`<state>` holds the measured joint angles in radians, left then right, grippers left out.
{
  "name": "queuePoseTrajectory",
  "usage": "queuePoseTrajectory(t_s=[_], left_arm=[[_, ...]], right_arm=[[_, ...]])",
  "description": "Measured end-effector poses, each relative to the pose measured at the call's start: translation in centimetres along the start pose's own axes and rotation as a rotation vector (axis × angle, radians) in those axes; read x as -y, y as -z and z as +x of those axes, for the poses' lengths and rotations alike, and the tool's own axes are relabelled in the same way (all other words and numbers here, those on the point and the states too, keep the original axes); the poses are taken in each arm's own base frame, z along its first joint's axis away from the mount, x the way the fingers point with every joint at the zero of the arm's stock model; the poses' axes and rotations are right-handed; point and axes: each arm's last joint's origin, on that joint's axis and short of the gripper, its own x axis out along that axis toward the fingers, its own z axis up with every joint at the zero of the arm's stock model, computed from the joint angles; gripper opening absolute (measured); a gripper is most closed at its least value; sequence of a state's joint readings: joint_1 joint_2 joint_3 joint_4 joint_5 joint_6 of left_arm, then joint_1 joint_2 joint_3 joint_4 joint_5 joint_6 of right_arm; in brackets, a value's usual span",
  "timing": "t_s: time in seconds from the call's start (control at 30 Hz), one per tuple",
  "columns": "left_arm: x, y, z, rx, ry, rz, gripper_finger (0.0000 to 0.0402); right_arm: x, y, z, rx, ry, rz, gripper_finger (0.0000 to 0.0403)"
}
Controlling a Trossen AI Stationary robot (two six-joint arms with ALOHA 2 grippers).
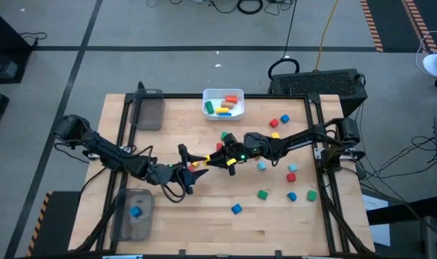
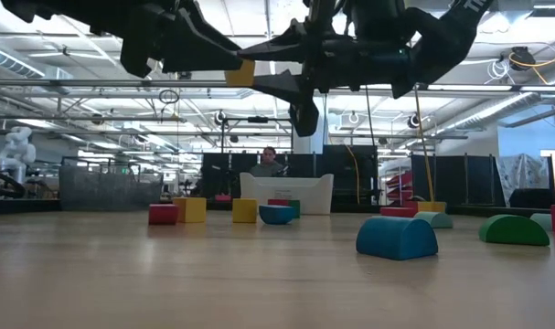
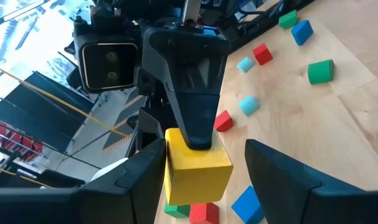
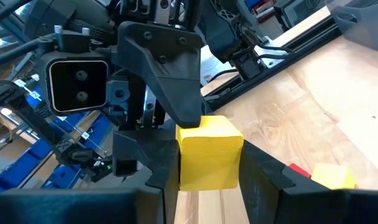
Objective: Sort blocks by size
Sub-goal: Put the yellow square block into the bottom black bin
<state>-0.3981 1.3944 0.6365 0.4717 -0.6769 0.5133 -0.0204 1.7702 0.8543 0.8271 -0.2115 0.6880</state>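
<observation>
- the bright yellow wooden cube point(image 3: 198, 171) is in the air above the table, a little toward 9 o'clock from the table's middle in the high view, where the two arms meet tip to tip.
- the right gripper point(image 4: 208, 165) reaches in from 3 o'clock. its two dark fingers are clamped on opposite side faces of the cube, pressed flat against them in its own wrist view.
- the left gripper point(image 3: 204, 155) comes from 9 o'clock. its jaws stand wide apart and straddle the same cube. one finger lies close against a face, and the other shows a clear gap.
- the two grips are crossed: one finger of the right gripper lies over the cube's top face as the left wrist camera sees it, so the left jaws face the pair of faces that the right fingers leave free.
- a cube has no long axis to line up, so what matters is that it sits off-centre between the left jaws. it is probably touching the near finger already, though that contact line is hard to read.
- this looks like a hand-over toward the left arm, which is the nearer one to the clear grey plastic tray point(image 1: 124, 223) at 7 o'clock, holding a small blue block point(image 1: 135, 211).
- the left jaws would need to close evenly before the right ones let go, or the cube could twist or drop.
</observation>
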Motion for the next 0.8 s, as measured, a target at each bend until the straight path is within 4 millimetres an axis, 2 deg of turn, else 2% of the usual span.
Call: queuePoseTrajectory(t_s=[0.33, 0.63, 0.8], left_arm=[[-0.30, 0.19, 0.23, -0.012, -0.015, -0.009, 0.0216], [-0.44, 0.11, 0.27, -0.008, -0.030, -0.015, 0.0153], [-0.47, 0.08, 0.26, -0.006, -0.033, -0.017, 0.0146]], right_arm=[[-0.20, -0.12, 0.01, 0.014, -0.019, -0.004, 0.0116], [-0.25, -0.13, 0.02, 0.014, -0.021, 0.004, 0.0116], [-0.45, -0.12, 0.03, 0.009, -0.047, 0.006, 0.0128]])
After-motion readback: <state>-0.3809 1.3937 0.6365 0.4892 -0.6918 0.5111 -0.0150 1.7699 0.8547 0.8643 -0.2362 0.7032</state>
